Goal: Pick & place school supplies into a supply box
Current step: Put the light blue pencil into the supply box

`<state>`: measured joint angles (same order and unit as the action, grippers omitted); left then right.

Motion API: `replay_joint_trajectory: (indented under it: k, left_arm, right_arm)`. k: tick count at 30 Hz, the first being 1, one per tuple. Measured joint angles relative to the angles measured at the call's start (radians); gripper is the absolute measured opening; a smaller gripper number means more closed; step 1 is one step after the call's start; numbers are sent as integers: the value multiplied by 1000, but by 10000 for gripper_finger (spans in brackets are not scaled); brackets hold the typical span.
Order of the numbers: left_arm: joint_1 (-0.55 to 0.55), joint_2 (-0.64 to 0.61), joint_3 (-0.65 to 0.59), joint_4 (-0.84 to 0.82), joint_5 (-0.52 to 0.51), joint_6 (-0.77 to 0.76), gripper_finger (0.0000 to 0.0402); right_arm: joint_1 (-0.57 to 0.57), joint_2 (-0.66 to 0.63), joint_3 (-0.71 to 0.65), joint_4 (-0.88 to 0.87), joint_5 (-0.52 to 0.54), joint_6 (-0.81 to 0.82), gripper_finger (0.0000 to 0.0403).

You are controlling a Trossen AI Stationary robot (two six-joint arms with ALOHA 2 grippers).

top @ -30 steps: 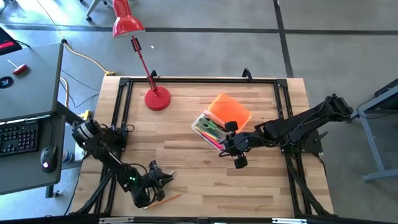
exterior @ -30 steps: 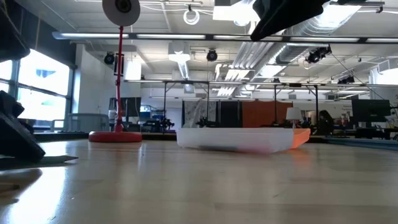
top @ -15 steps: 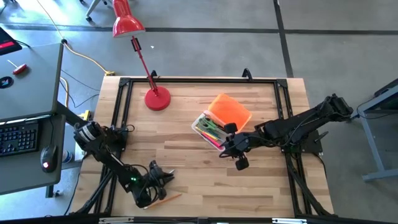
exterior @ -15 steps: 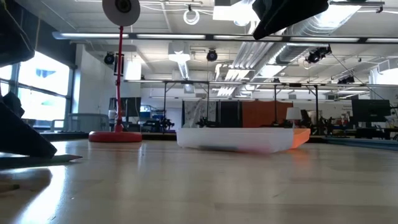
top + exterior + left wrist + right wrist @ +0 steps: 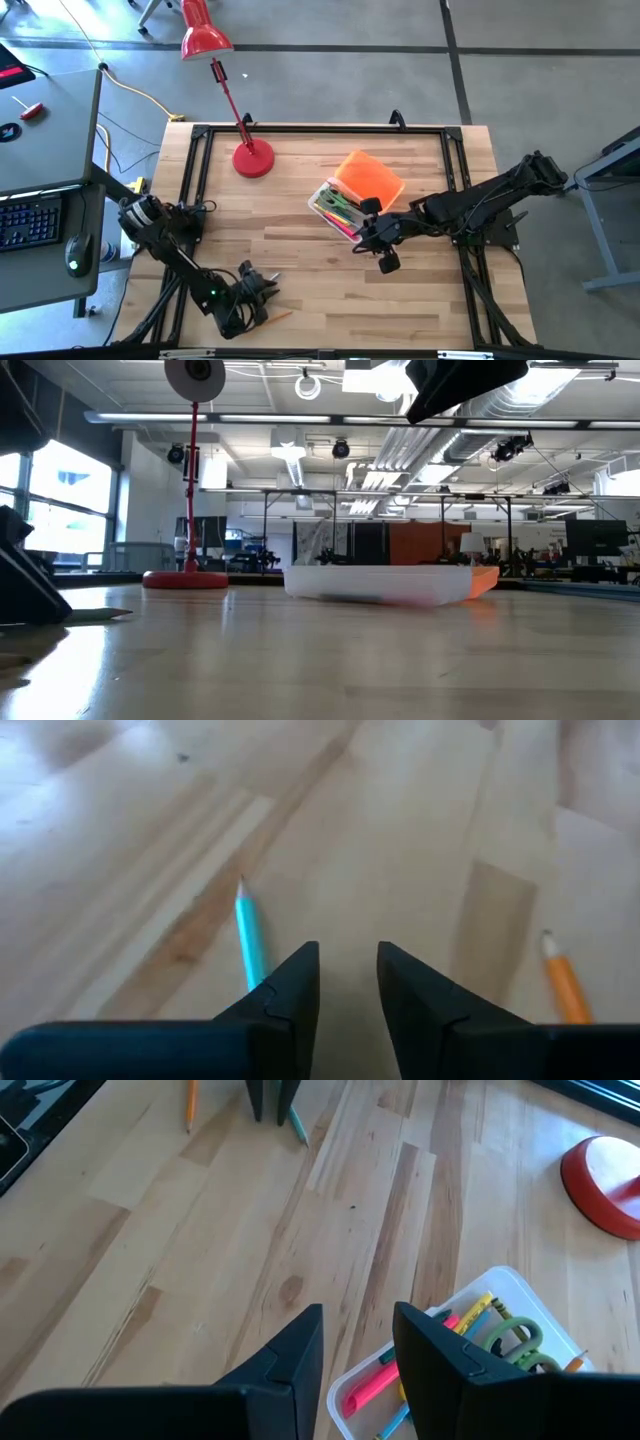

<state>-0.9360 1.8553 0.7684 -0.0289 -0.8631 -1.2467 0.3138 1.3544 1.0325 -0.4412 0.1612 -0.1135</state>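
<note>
The supply box (image 5: 338,210) stands open right of the table's middle, with pens and green-handled scissors (image 5: 515,1335) inside; its orange lid (image 5: 368,178) lies at its far side. A teal pencil (image 5: 247,935) and an orange pencil (image 5: 565,988) lie flat on the near-left part of the table. My left gripper (image 5: 348,982) is low over the wood between them, open by a narrow gap, with nothing between its fingers. My right gripper (image 5: 358,1335) hovers open above the table at the box's near side (image 5: 365,240). My left gripper stands right beside the teal pencil, whose rear end (image 5: 256,975) runs out of sight behind the outer side of one finger (image 5: 290,990). Whether the finger touches it, I cannot tell.
The red desk lamp's round base (image 5: 252,160) stands at the far left of the table, its stem leaning out beyond the far edge. A black frame (image 5: 320,128) runs around the table's edges. Bare wood lies between the two grippers.
My left gripper has shifted a little toward the table's near-left corner, staying low over the wood. Both pencils, the box and my right gripper have kept their places.
</note>
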Motion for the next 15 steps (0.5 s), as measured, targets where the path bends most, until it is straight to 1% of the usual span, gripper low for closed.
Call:
replay_joint_trajectory:
  k: [4, 5, 11, 15]
  left_arm:
    - [0, 0, 0, -19, -94, -10, 120]
    - [0, -1, 0, -18, -103, -7, 116]
    - [0, -38, 0, -33, -92, 5, 100]
    - [0, -62, 0, -62, -60, 35, 92]
  right_arm:
    - [0, 0, 0, 0, 0, 0, 103]
    - [0, 0, 0, 0, 0, 0, 103]
    - [0, 0, 0, 1, 0, 0, 103]
    - [0, 0, 0, 5, 0, -1, 103]
